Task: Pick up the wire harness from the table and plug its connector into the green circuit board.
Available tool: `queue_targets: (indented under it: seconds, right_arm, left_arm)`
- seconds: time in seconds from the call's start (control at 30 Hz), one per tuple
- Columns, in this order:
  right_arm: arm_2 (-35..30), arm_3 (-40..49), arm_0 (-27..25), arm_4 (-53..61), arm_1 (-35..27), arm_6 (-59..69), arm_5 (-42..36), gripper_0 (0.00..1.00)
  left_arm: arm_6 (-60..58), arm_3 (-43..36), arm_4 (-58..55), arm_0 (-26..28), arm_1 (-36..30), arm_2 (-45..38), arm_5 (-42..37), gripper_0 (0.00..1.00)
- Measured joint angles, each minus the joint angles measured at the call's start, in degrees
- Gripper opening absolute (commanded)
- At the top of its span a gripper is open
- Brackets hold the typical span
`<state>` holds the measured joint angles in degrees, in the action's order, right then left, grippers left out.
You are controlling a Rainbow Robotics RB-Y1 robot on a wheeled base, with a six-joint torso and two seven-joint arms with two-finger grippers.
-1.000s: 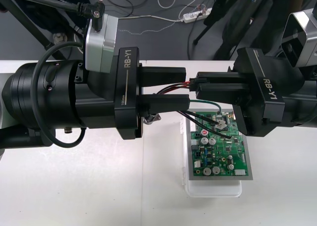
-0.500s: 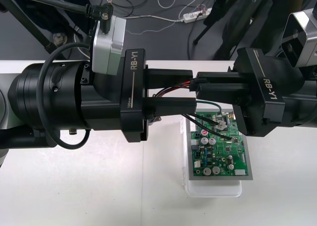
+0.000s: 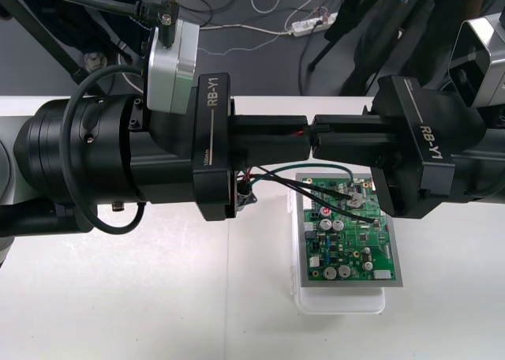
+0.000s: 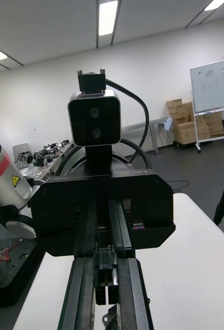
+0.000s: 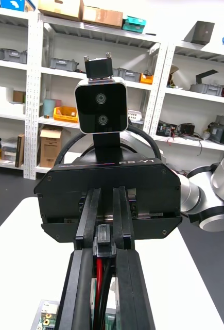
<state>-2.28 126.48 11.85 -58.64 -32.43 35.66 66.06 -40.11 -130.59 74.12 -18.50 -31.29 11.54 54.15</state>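
Closest in, the green circuit board (image 3: 351, 241) sits on its white base (image 3: 339, 301) on the desk (image 3: 118, 297). The wire harness (image 3: 322, 167) droops loose over the board's far end. Just past that the grippers meet tip to tip. The right gripper (image 3: 323, 139) has its fingers clenched on the black plug (image 5: 102, 246). The left gripper (image 3: 300, 140) has its fingers clamped on the red and black wires right behind it.

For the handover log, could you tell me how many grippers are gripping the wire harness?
2. The left gripper, jaws shut on the wires, and the right gripper, jaws shut on the plug, meet tip to tip by the green circuit board's far edge.
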Motion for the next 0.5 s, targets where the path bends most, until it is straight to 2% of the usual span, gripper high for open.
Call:
queue_targets:
  seconds: [0.5]
  right_arm:
    - [0.0, 0.0, 0.0, 0.1, 0.0, 0.0, 0.0, 0.02]
  left_arm:
    - [0.0, 0.0, 0.0, 0.0, 0.0, 0.0, 0.0, 0.0]
